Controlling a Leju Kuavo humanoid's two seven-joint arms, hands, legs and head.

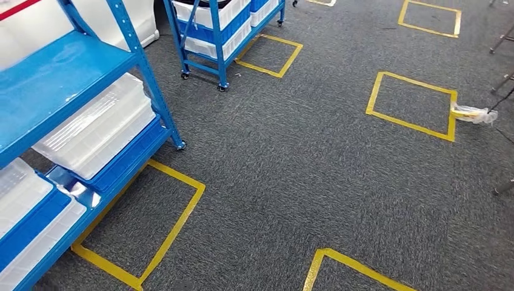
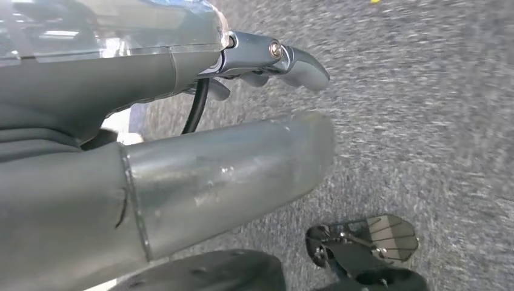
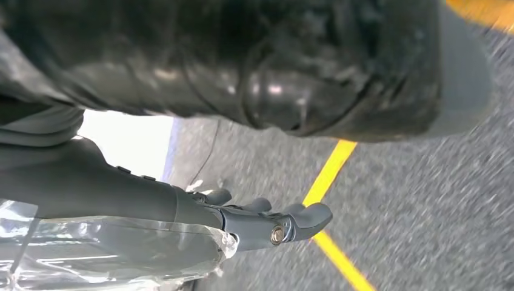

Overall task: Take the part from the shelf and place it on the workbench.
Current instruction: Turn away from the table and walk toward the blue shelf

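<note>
A blue shelf [image 1: 60,79] stands at the left of the head view, its lower levels holding translucent white bins [image 1: 97,124] on blue trays. I cannot make out a part inside the bins. My left hand [image 2: 200,176] hangs over grey carpet with its thick thumb and dark fingers [image 2: 297,60] stretched out and nothing between them. My right hand [image 3: 248,227] also hangs over the carpet, its fingers [image 3: 303,218] straight and holding nothing; a dark glossy mass hides its thumb side.
A second blue wheeled shelf [image 1: 224,36] with white bins stands further back. Yellow tape squares [image 1: 412,106] mark the grey carpet [image 1: 291,163]. A crumpled bit of clear plastic [image 1: 476,114] lies at the right, near thin dark stand legs [image 1: 503,91].
</note>
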